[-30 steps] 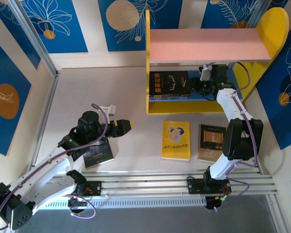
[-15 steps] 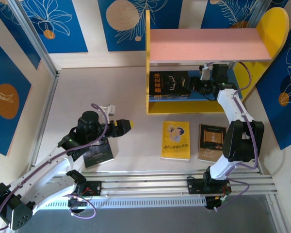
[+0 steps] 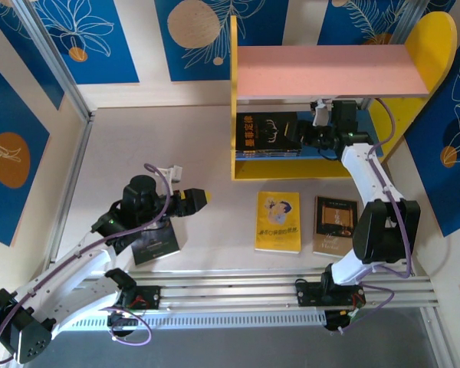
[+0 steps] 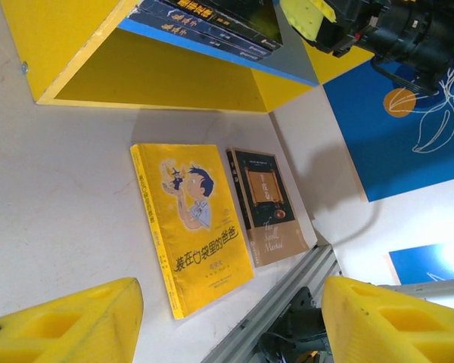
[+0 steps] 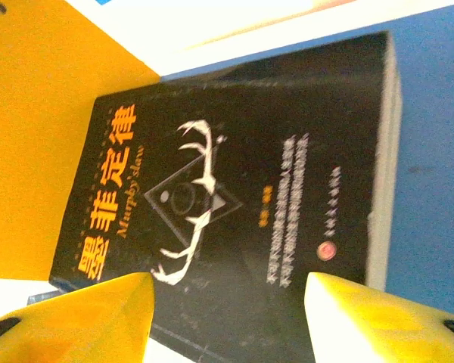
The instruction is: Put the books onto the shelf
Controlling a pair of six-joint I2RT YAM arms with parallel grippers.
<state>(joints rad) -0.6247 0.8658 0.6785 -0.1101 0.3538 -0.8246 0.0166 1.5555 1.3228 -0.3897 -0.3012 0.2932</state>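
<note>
Three books lie flat on the white table: a yellow paperback with a cartoon boy, a brown-and-black paperback just beside it on the right, and a black paperback partly under the left arm. A stack of black books rests on the blue lower board of the shelf, pushed toward its straight yellow side panel. The top book of the stack is the "Murphy's law" book, with white antlers on its cover. The right gripper reaches into the lower tier from the right, its yellow fingers spread apart over that cover and clamping nothing; whether they touch it cannot be told. The left gripper hovers over the table to the left of the yellow paperback, its fingers spread wide and empty
</note>
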